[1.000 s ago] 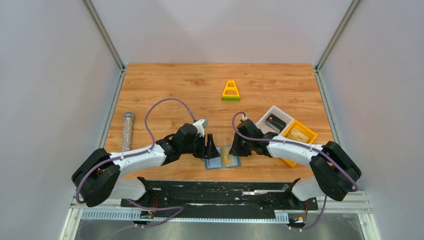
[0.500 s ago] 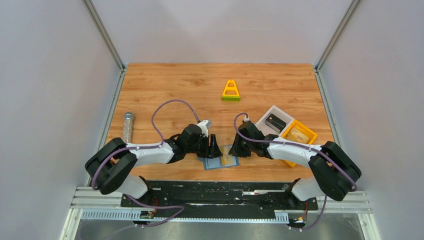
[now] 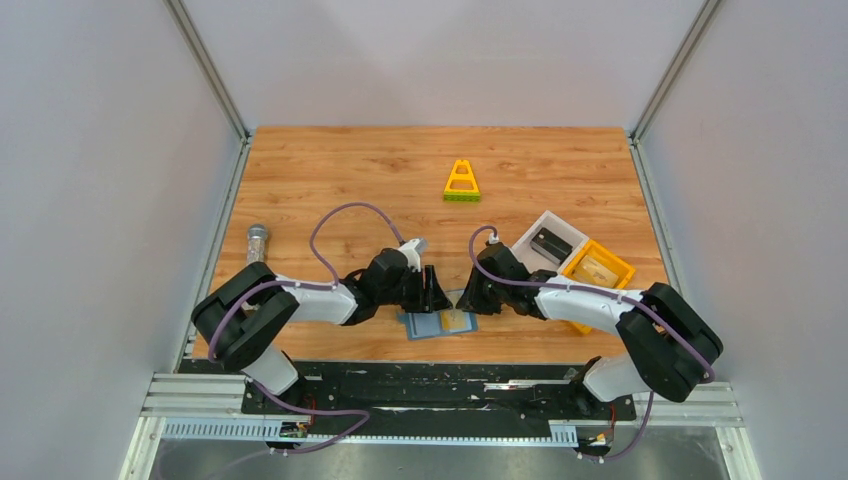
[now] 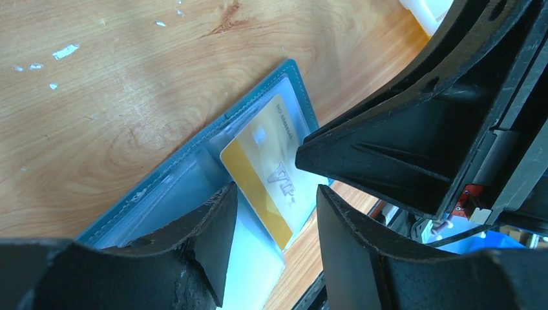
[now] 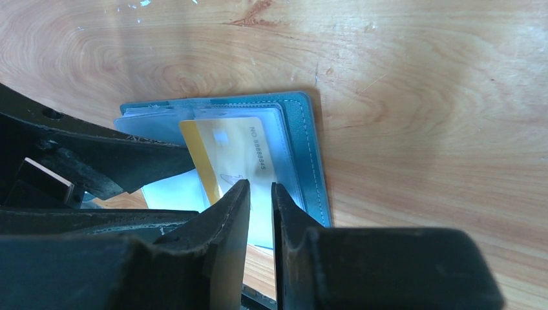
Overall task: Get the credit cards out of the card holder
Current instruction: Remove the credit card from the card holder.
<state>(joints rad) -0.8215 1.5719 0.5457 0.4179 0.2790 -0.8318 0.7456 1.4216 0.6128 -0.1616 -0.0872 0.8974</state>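
The slate-blue card holder lies open near the table's front edge, between my two grippers. A yellow-and-white card marked VIP sits in its clear pocket; it also shows in the right wrist view. My left gripper is open, with its fingers either side of the card's lower edge, just above the holder. My right gripper is almost shut, with only a thin gap, and its tips are on the clear pocket beside the blue edge. A dark grey-black, card-sized piece lies in the white bin.
A white bin and a yellow bin stand at the right, behind my right arm. A yellow triangular toy sits at mid-back. A glitter tube lies at the left, partly hidden by my left arm.
My left arm has swung right and its gripper has moved over the holder towards the right gripper. The holder has shifted slightly. The right gripper has stayed on the pocket.
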